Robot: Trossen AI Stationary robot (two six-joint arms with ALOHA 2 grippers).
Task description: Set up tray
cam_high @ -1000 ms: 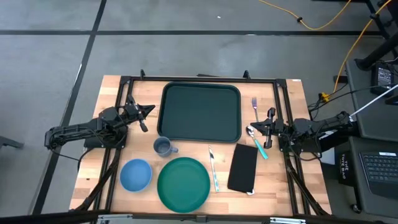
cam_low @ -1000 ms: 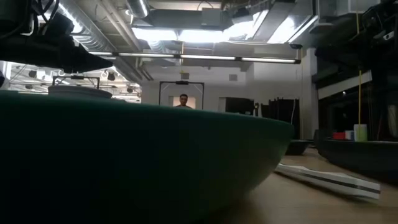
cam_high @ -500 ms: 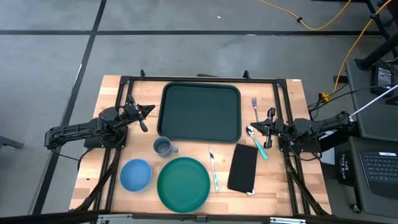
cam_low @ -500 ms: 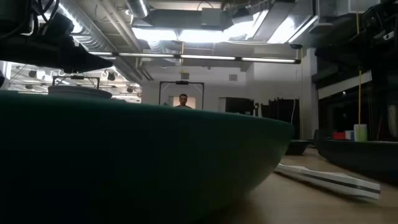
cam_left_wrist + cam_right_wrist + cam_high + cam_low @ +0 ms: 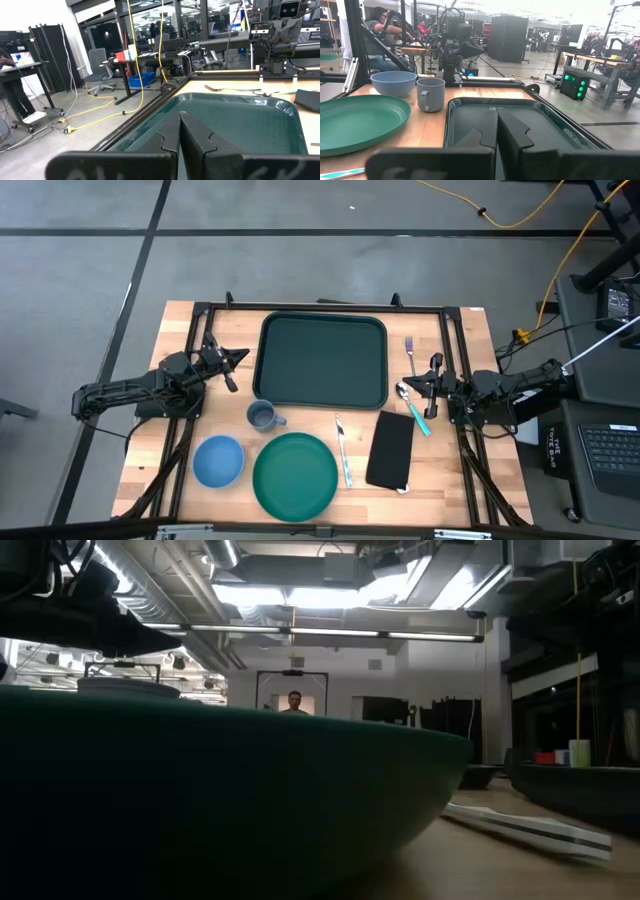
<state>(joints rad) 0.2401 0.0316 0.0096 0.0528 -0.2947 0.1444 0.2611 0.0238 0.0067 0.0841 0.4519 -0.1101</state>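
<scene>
Green tray (image 5: 323, 361) lies flat at bench's far-middle, nothing on it; left gripper (image 5: 233, 358) hovers just off tray's left edge, fingers pressed together, holding nothing; right gripper (image 5: 421, 385) near tray's right edge, over spoon (image 5: 413, 407), fingers likewise closed and empty; fork (image 5: 410, 355) by right edge; mug (image 5: 262, 416), blue bowl (image 5: 218, 461), green plate (image 5: 295, 475), knife (image 5: 343, 451), black napkin (image 5: 391, 449) along bench's near edge.
</scene>
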